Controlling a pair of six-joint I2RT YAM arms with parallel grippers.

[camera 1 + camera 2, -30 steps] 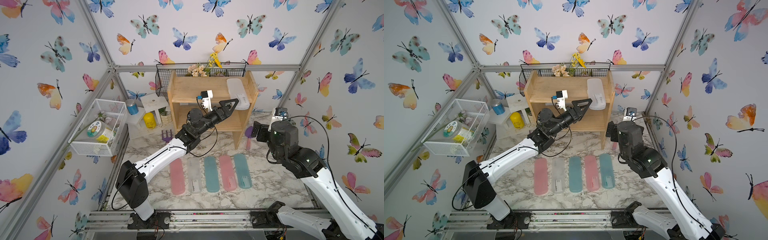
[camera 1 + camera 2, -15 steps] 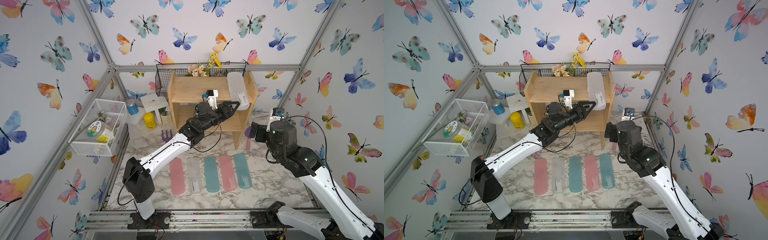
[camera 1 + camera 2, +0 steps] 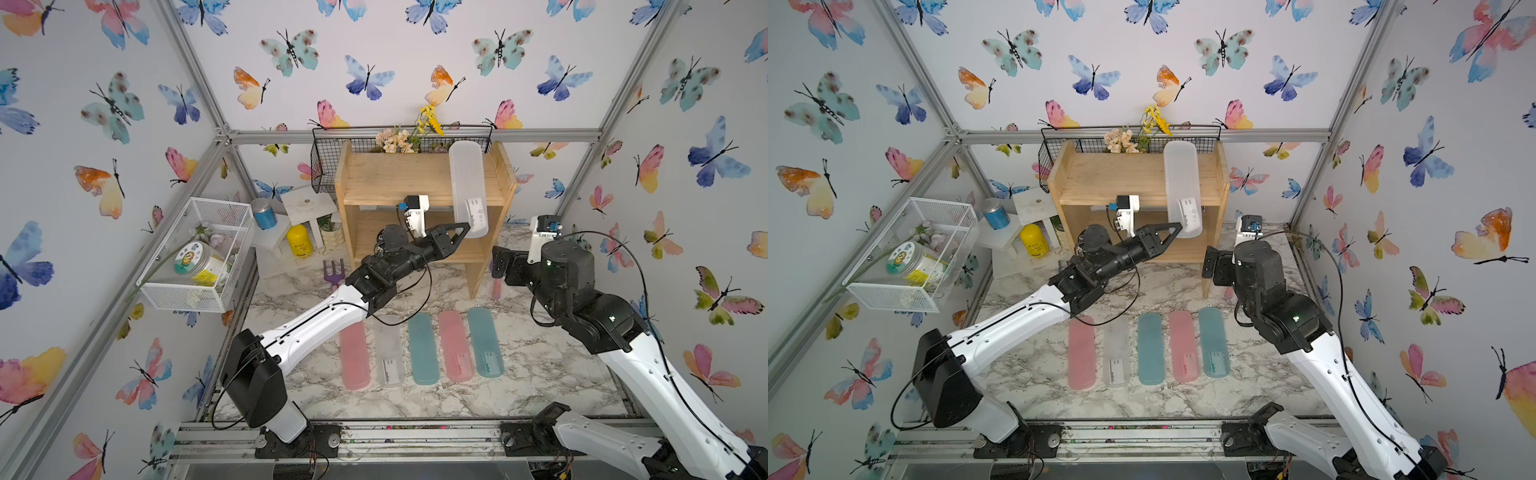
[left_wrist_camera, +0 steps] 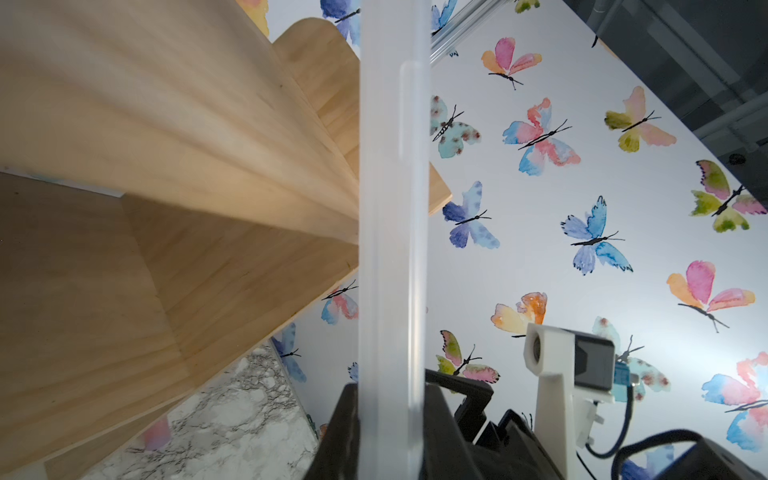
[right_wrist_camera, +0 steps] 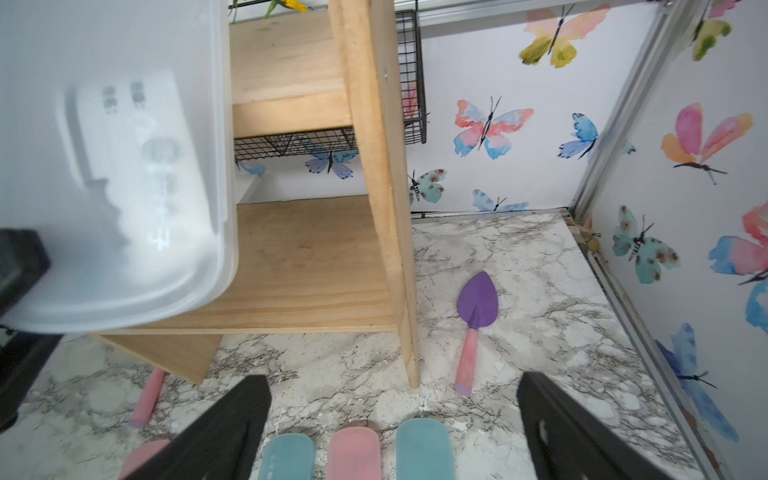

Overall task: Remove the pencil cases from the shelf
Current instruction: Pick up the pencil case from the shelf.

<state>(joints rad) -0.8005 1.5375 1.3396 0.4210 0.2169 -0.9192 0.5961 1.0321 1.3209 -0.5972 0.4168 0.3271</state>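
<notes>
Working, seemingly, on the final pick. Holding in the nearly closed left gripper (image 3: 463, 230) the near end of the last frosted white case (image 3: 465, 178), lying along the top tier of the shelf (image 3: 395, 183) toward its 3 o'clock side and jutting past the front edge. Already parked on the desk (image 3: 540, 374) at 6 o'clock from the shelf: a row of five pencil cases (image 3: 422, 349). Idling with the right gripper (image 5: 390, 379) spread wide and empty, near the shelf's 4 o'clock corner. Next, probably: draw toward 6 o'clock, keep clear of the side panel, lower beside the row, release.
</notes>
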